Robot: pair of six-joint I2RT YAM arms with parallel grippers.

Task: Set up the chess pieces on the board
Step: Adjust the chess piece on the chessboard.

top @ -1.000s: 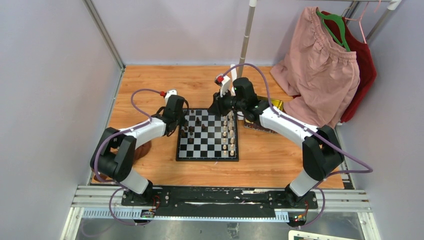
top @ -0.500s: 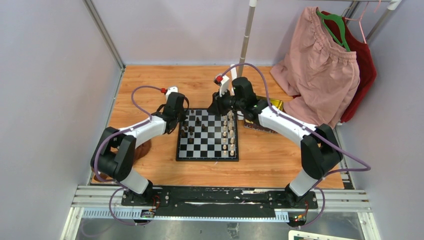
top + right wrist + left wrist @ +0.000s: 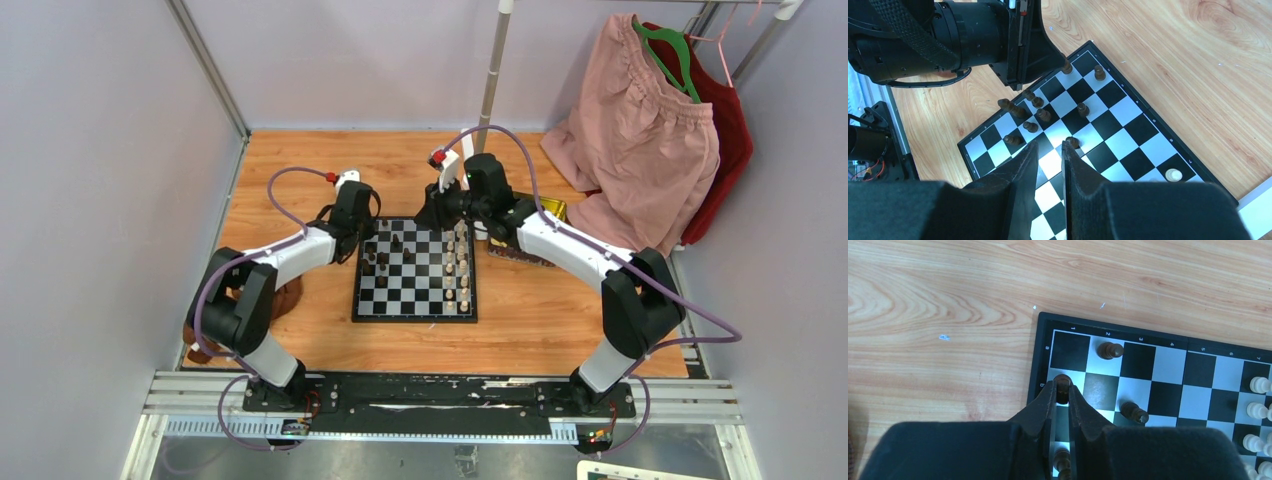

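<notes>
- Here, the left pincer [image 3: 1063,391] is pressed together on a dark piece [image 3: 1063,380], pinching its head at a light edge square beside a corner of the board [image 3: 1168,365].
- The right pincer [image 3: 1047,152] hangs over the board's middle, its fingers spread with nothing between them.
- Other dark pieces [image 3: 1038,102] stand scattered on the left arm's side of the board; cream pieces [image 3: 457,268] line the right arm's side.
- The board lies flat on the wooden surface [image 3: 948,300], between the two arms.
</notes>
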